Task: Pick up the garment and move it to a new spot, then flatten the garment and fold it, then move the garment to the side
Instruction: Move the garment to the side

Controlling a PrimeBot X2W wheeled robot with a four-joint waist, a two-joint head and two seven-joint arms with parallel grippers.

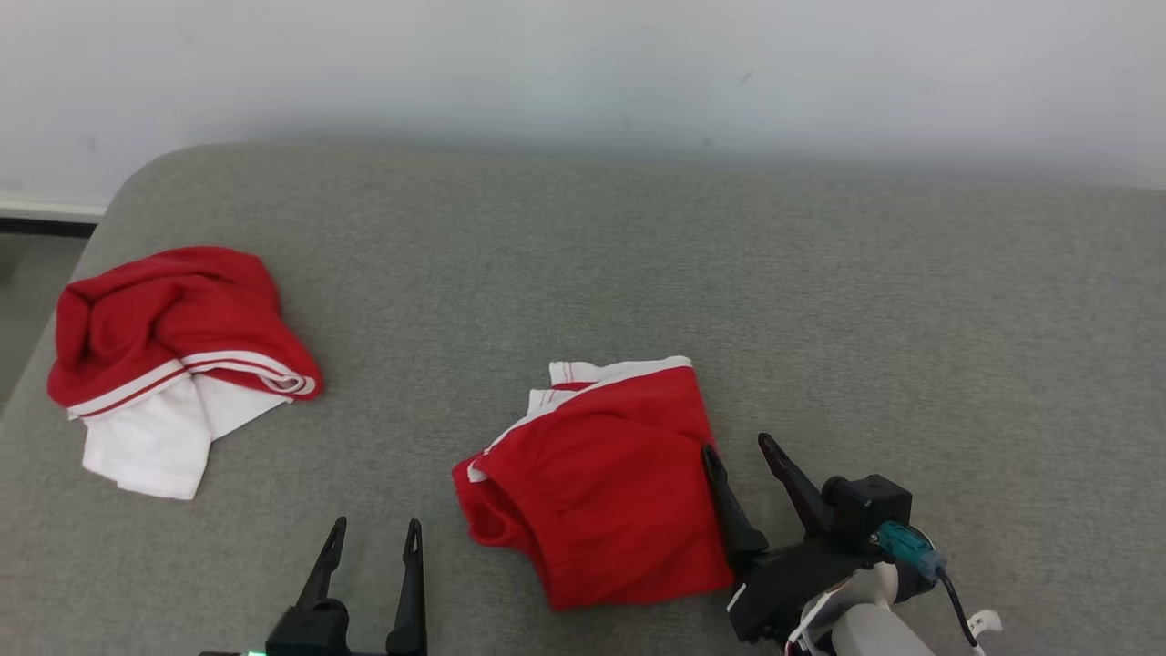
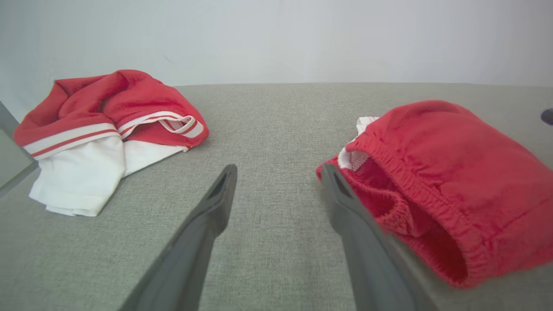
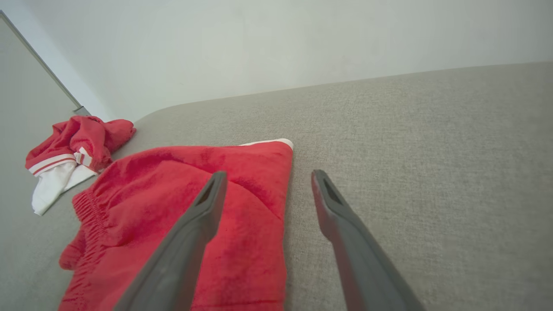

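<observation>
A folded pair of red cloth shorts with white trim (image 1: 601,483) (image 2: 453,172) (image 3: 151,194) lies flat on the big grey cloth cushion (image 1: 820,301), near the front edge and about in the middle. The stretchy waist of the shorts points to the left. The right gripper (image 1: 737,444) (image 3: 268,172) is wide open and holds nothing. It sits at the right side of the shorts, with one dark finger over the red cloth and the other over the bare grey cushion. I cannot tell if it touches the cloth. The left gripper (image 1: 376,524) (image 2: 278,168) is wide open too and holds nothing. It is by the front edge, just left of the shorts. A crumpled red and white garment (image 1: 173,337) (image 2: 108,112) (image 3: 73,142) lies in a heap by the left edge, well apart from the shorts. A pale wall (image 1: 583,73) stands behind the back edge.
</observation>
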